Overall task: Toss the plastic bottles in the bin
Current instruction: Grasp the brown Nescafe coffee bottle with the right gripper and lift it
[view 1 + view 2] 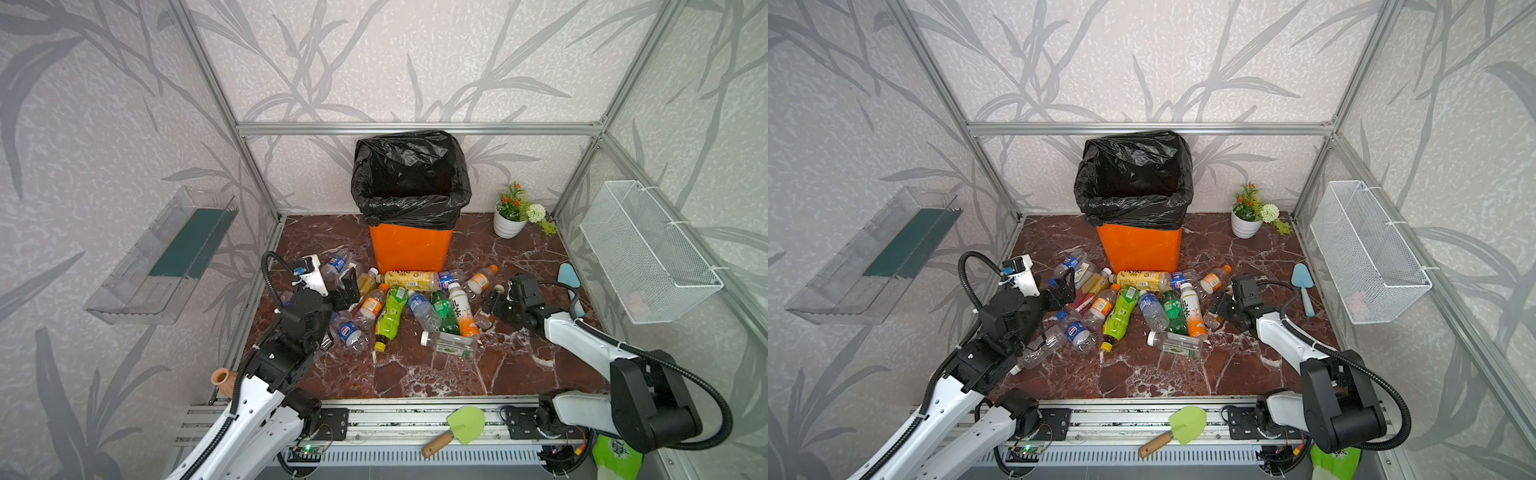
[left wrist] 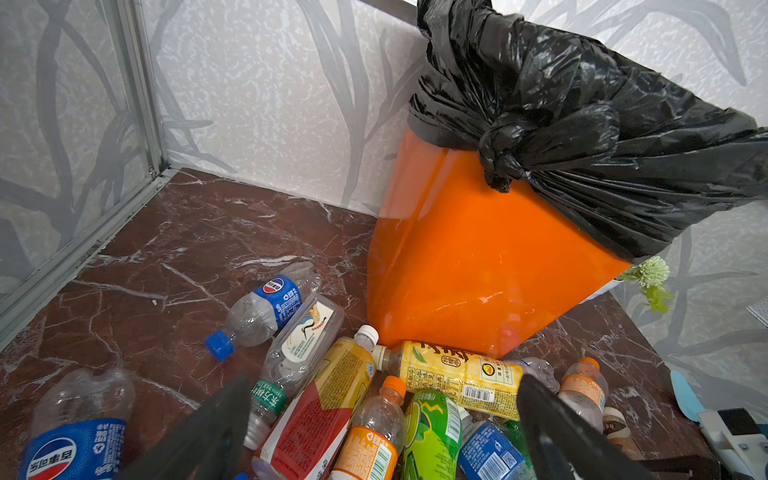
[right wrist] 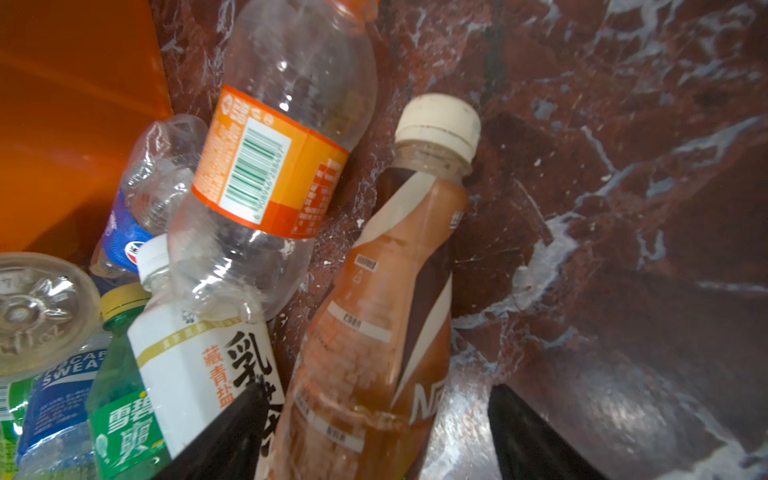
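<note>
We cannot see into the bin [image 1: 410, 249], because its black bag [image 1: 411, 174] is dark inside. It stands against the back wall, and the plastic bottles [image 1: 1154, 311] lie on the marble floor [image 1: 415, 374] just in front of it, none upright. We count at least fifteen in both top views, though the left arm [image 1: 266, 407] covers some at the pile's edge. Three are Pepsi bottles [image 1: 338, 265]. The blue-labelled bottle [image 3: 62, 386] reads POCARI SWEAT with some letters hidden, the green bottle [image 3: 124, 415] reads 雪碧, the white bottle [image 3: 187, 365] 乳茶, and the clear bottle [image 2: 299, 345] 东方树叶. The left gripper [image 2: 382, 399] hangs wide over the pile, holding nothing. The right gripper [image 3: 376, 395] has its jaws either side of the brown bottle [image 3: 374, 311], which has a cream cap and a label cut off after N. Bare floor shows between that bottle and one finger, so nothing is clamped. A terracotta vase [image 1: 222, 378] is half hidden behind the left arm.
</note>
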Controlling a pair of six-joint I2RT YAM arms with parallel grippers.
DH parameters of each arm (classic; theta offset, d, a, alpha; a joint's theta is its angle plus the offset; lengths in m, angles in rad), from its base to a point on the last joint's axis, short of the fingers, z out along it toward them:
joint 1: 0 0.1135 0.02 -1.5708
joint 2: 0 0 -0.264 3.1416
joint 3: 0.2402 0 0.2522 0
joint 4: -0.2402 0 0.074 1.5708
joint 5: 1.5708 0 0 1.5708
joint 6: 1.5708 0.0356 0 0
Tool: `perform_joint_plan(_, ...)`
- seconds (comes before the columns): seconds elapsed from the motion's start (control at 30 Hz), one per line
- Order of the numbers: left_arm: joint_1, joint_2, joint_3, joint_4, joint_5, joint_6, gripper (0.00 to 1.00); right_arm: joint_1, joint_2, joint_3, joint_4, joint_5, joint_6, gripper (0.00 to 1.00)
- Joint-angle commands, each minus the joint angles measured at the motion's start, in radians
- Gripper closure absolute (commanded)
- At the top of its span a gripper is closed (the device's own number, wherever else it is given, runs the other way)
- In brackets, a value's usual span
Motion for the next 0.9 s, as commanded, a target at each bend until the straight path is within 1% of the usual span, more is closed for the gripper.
perform_joint_plan(0.0, 0.001, -0.012, 0.001, -0.009, -0.010, -0.011, 0.01, 0.008, 0.055, 0.033, -0.001, -0.012, -0.005, 0.16)
perform_joint_plan(0.1, 0.002, -0.008, 0.002, -0.013, -0.010, -0.011, 0.01, 0.008, 0.087, 0.040, 0.004, -0.010, -0.009, 0.16)
perform_joint_plan(0.2, 0.002, -0.006, 0.009, -0.018, -0.010, 0.001, 0.01, 0.008, 0.105, 0.034, 0.027, -0.021, -0.002, 0.20)
perform_joint_plan(0.3, 0.002, 0.000, 0.020, -0.026, -0.013, 0.010, 0.01, 0.007, 0.099, 0.025, 0.039, -0.031, 0.010, 0.30)
perform_joint_plan(0.37, 0.002, 0.001, 0.026, -0.032, -0.011, 0.011, 0.01, 0.008, 0.072, 0.014, 0.043, -0.021, 0.017, 0.37)
perform_joint_plan(0.4, 0.002, 0.003, 0.032, -0.042, -0.002, 0.010, 0.01, 0.008, 0.047, 0.007, 0.044, -0.012, 0.020, 0.39)
perform_joint_plan(0.5, 0.001, 0.008, 0.033, -0.045, 0.011, 0.004, 0.01, 0.008, -0.050, -0.009, 0.040, 0.026, 0.022, 0.40)
perform_joint_plan(0.57, 0.003, 0.013, 0.031, -0.053, 0.005, -0.003, 0.01, 0.008, -0.140, -0.023, 0.042, 0.062, 0.021, 0.40)
perform_joint_plan(0.7, 0.002, 0.006, 0.024, -0.083, -0.066, -0.041, 0.01, 0.008, -0.359, -0.046, 0.055, 0.136, 0.017, 0.44)
perform_joint_plan(0.8, 0.001, 0.000, 0.012, -0.085, -0.078, -0.052, 0.01, 0.007, -0.553, -0.058, 0.144, 0.160, -0.018, 0.45)
perform_joint_plan(0.87, 0.003, 0.007, 0.008, -0.091, -0.087, -0.062, 0.01, 0.008, -0.634, -0.028, 0.194, 0.152, -0.074, 0.46)
